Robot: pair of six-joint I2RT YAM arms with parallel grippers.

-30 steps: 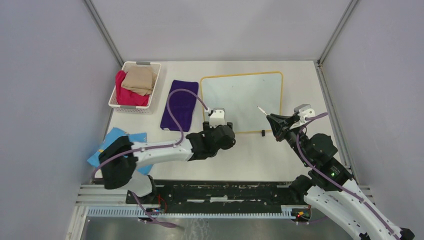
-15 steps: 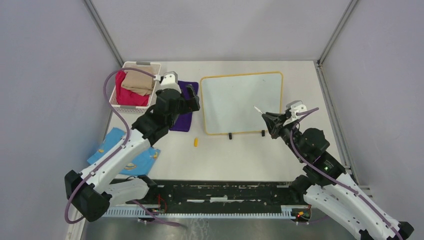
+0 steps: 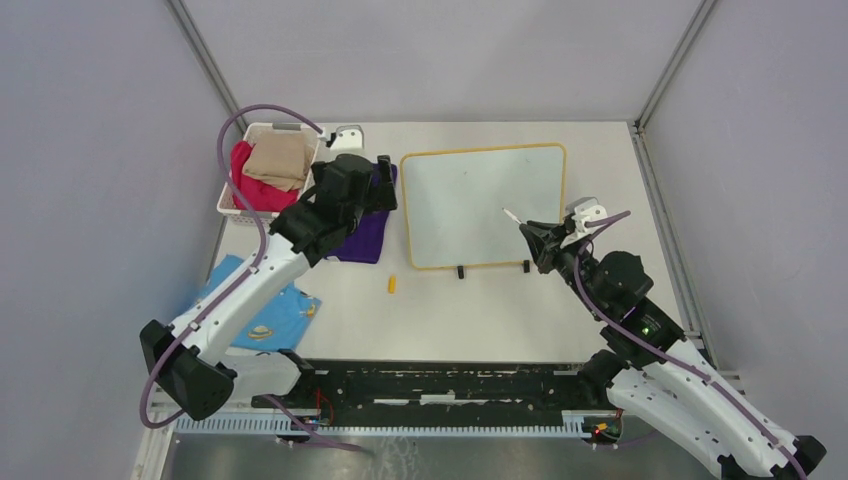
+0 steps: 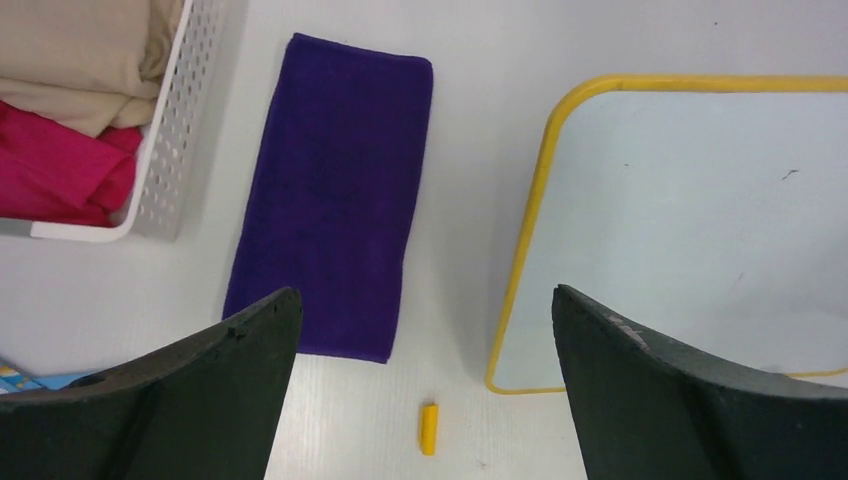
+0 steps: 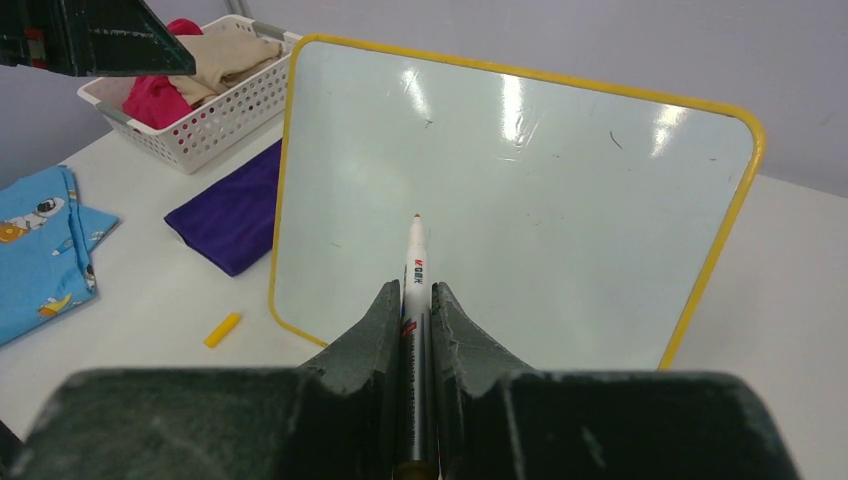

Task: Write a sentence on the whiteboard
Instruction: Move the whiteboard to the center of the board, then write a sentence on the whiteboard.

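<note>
Since a second ago the left arm has swung away from the whiteboard's (image 3: 480, 200) near left corner, and the left end effector (image 4: 425, 300) now hangs with its jaws wide apart and empty over the purple cloth (image 4: 330, 200) just left of the whiteboard. A small yellow cap (image 3: 392, 284) lies uncovered on the counter (image 3: 500, 320), off that same near left corner. The right arm has crept in toward the whiteboard's near right part. The right end effector (image 5: 415, 295) is clamped on a marker (image 5: 415, 265), gripping the barrel so that the tip juts forward. The tip points at the lower middle of the white surface and is still well clear of it. The whiteboard stands propped at a tilt on two small black feet toward the far side of the counter, with no writing visible beyond a few faint specks. It looks light, stiff and slick-faced. Pen pressure could therefore push it back or skid it on its feet, and strokes probably need a gentle touch. If it needs steadying, the yellow frame at its left edge is the sensible hold, and it is the side nearer the free left end effector. The marker is slim, hard and smooth, and the mid-barrel hold seems sound.
</note>
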